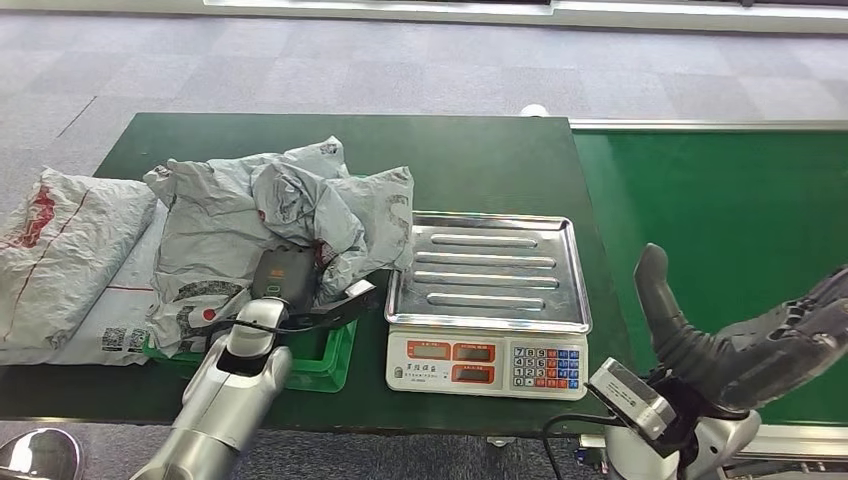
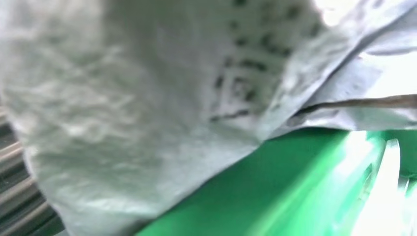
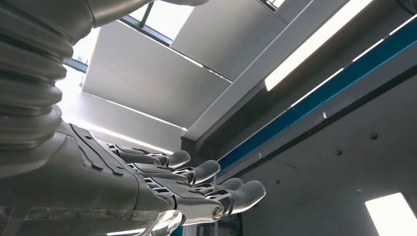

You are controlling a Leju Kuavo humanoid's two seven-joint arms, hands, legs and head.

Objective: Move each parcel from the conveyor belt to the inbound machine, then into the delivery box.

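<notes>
Several crumpled grey parcels [image 1: 290, 205] are heaped on the green delivery box [image 1: 335, 362] at the table's front left. My left hand [image 1: 343, 305] lies at the heap's near edge, its dark fingers poking out flat from under the parcel toward the scale; I see nothing pinched. Up close, the grey parcel [image 2: 147, 98] drapes over the box's green wall [image 2: 275, 187]. The inbound machine, a scale with a bare steel pan [image 1: 490, 270], stands to the right of the box. My right hand [image 1: 700, 340] hovers palm up at the front right, its fingers [image 3: 196, 172] spread and holding nothing.
The green conveyor belt [image 1: 720, 200] runs along the right side with nothing on it. More bagged parcels [image 1: 70, 250] lie on the table's left end. The scale's keypad and displays [image 1: 487, 362] face the front edge.
</notes>
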